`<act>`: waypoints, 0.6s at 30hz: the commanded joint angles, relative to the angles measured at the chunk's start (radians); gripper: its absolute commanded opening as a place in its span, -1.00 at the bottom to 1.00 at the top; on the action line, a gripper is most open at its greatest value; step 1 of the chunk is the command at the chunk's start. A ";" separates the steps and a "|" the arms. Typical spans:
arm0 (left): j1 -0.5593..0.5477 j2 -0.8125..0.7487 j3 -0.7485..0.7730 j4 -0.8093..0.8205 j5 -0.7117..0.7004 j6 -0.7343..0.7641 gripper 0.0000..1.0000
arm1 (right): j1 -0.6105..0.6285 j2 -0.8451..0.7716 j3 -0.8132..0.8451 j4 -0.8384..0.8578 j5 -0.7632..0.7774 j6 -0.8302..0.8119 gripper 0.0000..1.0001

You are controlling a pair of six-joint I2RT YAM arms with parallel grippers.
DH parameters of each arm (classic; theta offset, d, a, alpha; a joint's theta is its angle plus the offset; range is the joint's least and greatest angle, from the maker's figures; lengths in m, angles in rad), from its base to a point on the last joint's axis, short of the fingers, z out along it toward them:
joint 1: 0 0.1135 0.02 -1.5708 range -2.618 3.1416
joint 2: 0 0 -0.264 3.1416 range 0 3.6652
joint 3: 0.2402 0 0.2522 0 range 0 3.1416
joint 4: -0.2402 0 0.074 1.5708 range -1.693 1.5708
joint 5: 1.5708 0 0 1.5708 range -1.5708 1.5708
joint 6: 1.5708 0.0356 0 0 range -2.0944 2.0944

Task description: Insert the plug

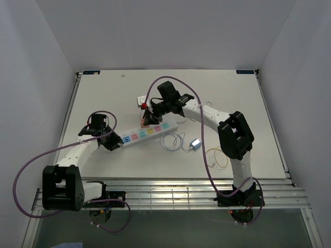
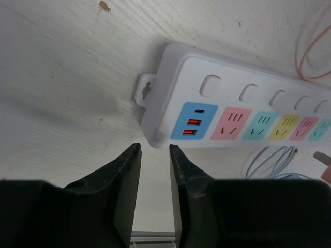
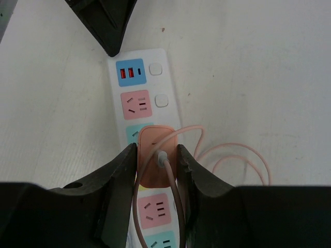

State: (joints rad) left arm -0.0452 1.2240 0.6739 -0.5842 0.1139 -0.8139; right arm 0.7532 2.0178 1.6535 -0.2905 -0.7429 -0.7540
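Observation:
A white power strip (image 1: 147, 133) with coloured sockets lies on the table, also in the left wrist view (image 2: 232, 103) and the right wrist view (image 3: 135, 101). My right gripper (image 1: 148, 118) (image 3: 156, 151) is shut on the orange-pink plug (image 3: 153, 138), held over the teal and yellow sockets. A prong of the plug (image 2: 325, 168) shows free of the strip. My left gripper (image 1: 114, 143) (image 2: 155, 150) is empty, its jaws a narrow gap apart, tips at the strip's USB end.
The plug's pink cable (image 3: 238, 160) loops on the table right of the strip. A pale blue cable coil (image 1: 173, 140) with a small silver adapter (image 1: 195, 143) lies in front of the strip. A yellowish cable loop (image 1: 217, 156) lies near the right arm.

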 commanded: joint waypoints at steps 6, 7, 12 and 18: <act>0.008 0.035 -0.010 0.053 0.010 -0.008 -0.31 | 0.067 0.048 0.060 0.051 -0.009 -0.013 -0.85; 0.008 0.037 -0.013 0.057 0.006 -0.013 -0.31 | 0.074 0.053 0.060 0.056 0.006 -0.018 -0.85; 0.008 0.037 -0.019 0.066 -0.006 -0.024 -0.32 | 0.087 0.076 0.061 0.077 -0.007 -0.057 -0.85; 0.010 0.037 -0.016 0.064 -0.017 -0.024 -0.34 | 0.109 0.104 0.087 0.094 -0.030 -0.103 -0.85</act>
State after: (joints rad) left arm -0.0418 1.2701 0.6647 -0.5369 0.1158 -0.8330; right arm 0.8516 2.1029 1.6825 -0.2508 -0.7364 -0.8124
